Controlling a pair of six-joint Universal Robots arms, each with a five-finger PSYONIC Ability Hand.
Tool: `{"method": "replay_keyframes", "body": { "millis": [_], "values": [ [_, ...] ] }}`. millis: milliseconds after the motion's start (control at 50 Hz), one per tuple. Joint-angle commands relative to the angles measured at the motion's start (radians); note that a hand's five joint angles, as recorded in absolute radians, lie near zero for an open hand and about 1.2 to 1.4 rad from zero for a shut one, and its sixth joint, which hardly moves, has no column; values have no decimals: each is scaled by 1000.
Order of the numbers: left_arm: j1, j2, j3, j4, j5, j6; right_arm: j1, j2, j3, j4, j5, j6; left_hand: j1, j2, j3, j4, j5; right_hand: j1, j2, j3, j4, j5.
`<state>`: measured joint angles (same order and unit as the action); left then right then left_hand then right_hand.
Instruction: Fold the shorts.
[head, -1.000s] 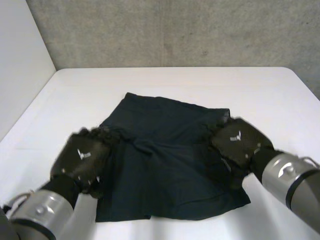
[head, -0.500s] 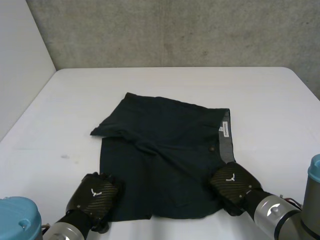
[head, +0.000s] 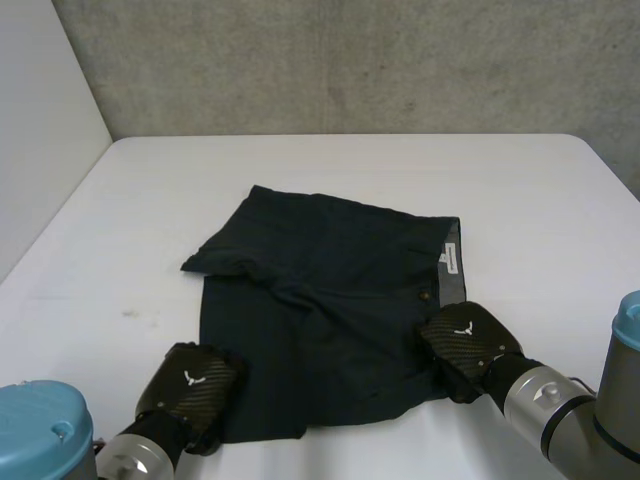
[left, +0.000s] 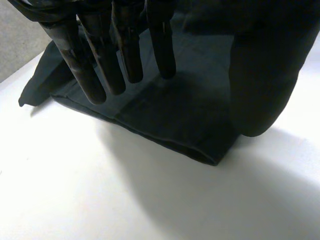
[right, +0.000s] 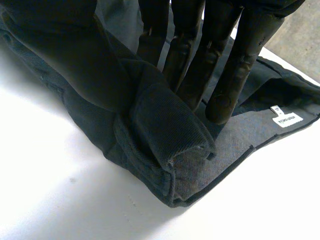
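Observation:
Dark shorts (head: 330, 300) lie flat in the middle of the white table (head: 150, 200), waistband to the right with a white label (head: 449, 258). My left hand (head: 190, 385) is at the near left corner, open. In the left wrist view its straight fingers (left: 95, 70) hang over the hem (left: 175, 115) and the thumb stands apart beside the corner. My right hand (head: 465, 345) is at the near right corner. In the right wrist view its fingers (right: 235, 60) and thumb pinch a bunched fold of the shorts (right: 165, 135), with the label (right: 284, 120) just beyond.
A grey concrete wall (head: 350, 60) closes the table's far side and a white panel (head: 40, 120) stands at the left. Bare table runs on both sides of the shorts and along the near edge.
Both hands drew back from the shorts' sides to the near corners. The right hand closed on the near right corner and bunched it up. The left hand's fingers bent slightly.

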<state>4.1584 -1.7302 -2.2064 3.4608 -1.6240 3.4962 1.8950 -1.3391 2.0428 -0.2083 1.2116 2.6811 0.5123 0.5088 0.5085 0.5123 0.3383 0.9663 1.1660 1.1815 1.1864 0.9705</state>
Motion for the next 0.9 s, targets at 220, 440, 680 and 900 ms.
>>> {"method": "replay_keyframes", "body": {
  "millis": [220, 440, 680, 900],
  "values": [
    [-1, -60, 39, 9, -2, 9, 1, 2, 7, 1, 2, -4, 106, 110, 110, 106, 106, 430, 230, 215, 210, 251],
    [-6, -14, 27, -31, 1, 0, -1, 3, 7, 0, 2, -7, 100, 104, 104, 100, 100, 430, 230, 215, 210, 251],
    [-3, -22, 14, -35, 3, 0, -1, 6, 7, -2, 0, -7, 100, 104, 104, 100, 100, 430, 230, 215, 210, 251],
    [37, -60, 54, -25, 1, 6, -1, 8, 7, -2, 2, -9, 109, 113, 113, 109, 109, 430, 230, 215, 210, 251]
  ]
}}
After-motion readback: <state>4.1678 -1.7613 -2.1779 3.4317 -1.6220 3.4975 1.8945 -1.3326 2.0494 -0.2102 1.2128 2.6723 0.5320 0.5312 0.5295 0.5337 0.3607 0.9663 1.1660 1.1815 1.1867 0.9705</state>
